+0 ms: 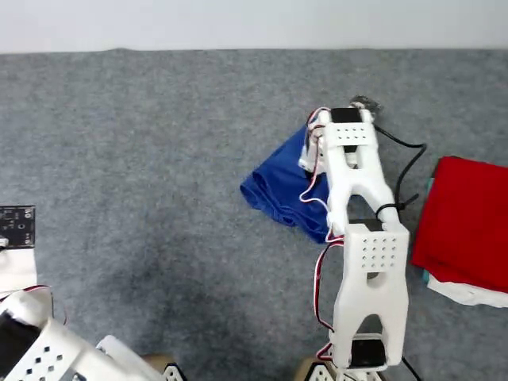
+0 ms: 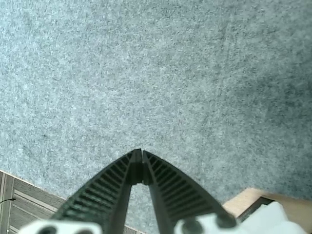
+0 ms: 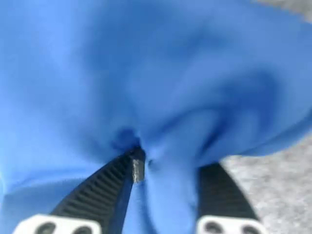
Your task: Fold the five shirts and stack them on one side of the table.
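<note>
While the bunched blue shirt (image 1: 278,189) is between the closing fingers of the right gripper (image 3: 168,168) near the middle of the grey felt table (image 1: 143,135), the left gripper (image 2: 142,158) is held shut on nothing, and a folded red shirt (image 1: 464,218) is stacked at the right edge.

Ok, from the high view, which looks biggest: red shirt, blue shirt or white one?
1. red shirt, cut by the edge
2. blue shirt, partly hidden
3. white shirt, a sliver under the red

Grey felt table (image 1: 159,143), crumpled blue shirt (image 1: 278,190) mid-table, red-topped folded stack (image 1: 464,222) at right edge
</note>
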`<action>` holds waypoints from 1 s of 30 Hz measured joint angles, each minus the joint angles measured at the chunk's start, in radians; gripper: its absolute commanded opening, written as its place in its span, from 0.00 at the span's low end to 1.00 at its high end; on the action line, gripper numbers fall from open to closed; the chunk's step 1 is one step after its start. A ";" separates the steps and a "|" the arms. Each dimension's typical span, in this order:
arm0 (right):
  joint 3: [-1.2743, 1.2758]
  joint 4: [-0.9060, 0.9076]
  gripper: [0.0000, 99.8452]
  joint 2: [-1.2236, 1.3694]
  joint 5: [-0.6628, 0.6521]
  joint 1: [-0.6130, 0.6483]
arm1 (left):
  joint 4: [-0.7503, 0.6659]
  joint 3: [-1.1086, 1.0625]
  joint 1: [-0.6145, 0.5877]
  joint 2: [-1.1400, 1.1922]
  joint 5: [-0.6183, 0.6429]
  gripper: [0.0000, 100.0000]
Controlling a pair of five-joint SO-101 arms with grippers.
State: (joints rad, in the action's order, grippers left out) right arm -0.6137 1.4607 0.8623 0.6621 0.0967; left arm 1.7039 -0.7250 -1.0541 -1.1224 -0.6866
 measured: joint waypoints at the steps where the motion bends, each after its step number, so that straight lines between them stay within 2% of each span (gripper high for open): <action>1: -0.002 0.009 0.01 0.000 0.000 0.000 | 0.000 0.000 0.000 0.000 0.000 0.00; 5: -0.052 0.080 0.01 0.006 -0.041 -0.002 | -0.003 0.000 0.000 0.000 0.000 0.00; 13: -0.169 0.290 0.01 -0.058 -0.301 -0.025 | -0.003 0.000 0.000 0.000 0.000 0.00; 18: -0.170 0.293 0.01 -0.203 -0.445 -0.023 | -0.003 0.000 0.000 0.000 0.000 0.00; 24: -0.058 0.293 0.01 -0.462 -0.620 -0.029 | -0.003 0.000 0.000 0.000 0.000 0.00; 30: -0.003 0.293 0.01 -0.687 -0.792 -0.112 | -0.003 0.000 0.000 0.000 0.000 0.00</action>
State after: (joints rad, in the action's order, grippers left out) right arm -0.6168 1.7538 0.1749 -0.1297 -0.0153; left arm 1.7008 -0.7250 -1.0541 -1.1224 -0.6866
